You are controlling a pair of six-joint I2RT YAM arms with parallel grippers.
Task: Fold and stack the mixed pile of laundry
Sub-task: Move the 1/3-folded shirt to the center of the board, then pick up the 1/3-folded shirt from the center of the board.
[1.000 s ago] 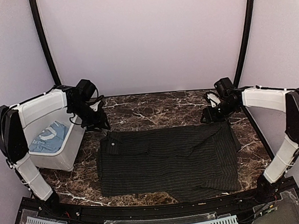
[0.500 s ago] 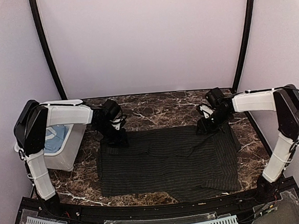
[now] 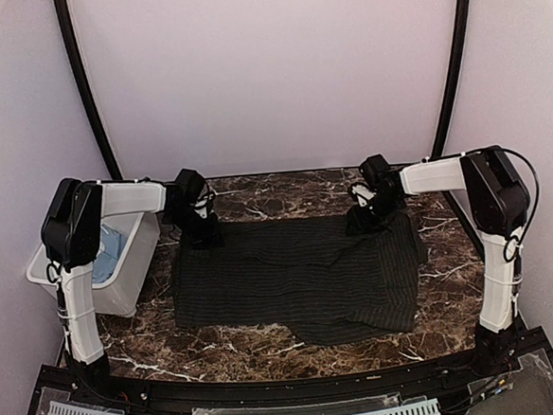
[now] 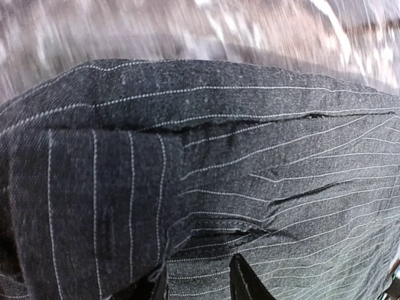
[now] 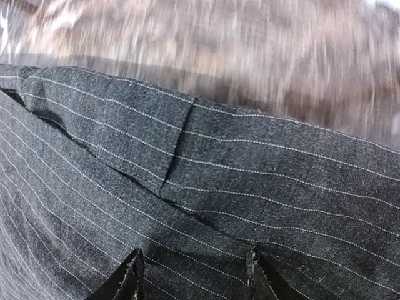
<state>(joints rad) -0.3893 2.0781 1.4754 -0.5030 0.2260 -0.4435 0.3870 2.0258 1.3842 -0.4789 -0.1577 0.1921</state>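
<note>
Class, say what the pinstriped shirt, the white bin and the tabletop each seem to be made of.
Pinstriped shirt: woven cloth, matte; visible weave, stitched seams, soft creases.
White bin: probably plastic; smooth, slight sheen, thin rigid walls.
Tabletop: marble look, dark brown with white veins; whether real stone or printed laminate cannot be told.

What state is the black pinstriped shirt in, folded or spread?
The shirt lies spread flat, some layers overlapping; no compact fold yet.
</note>
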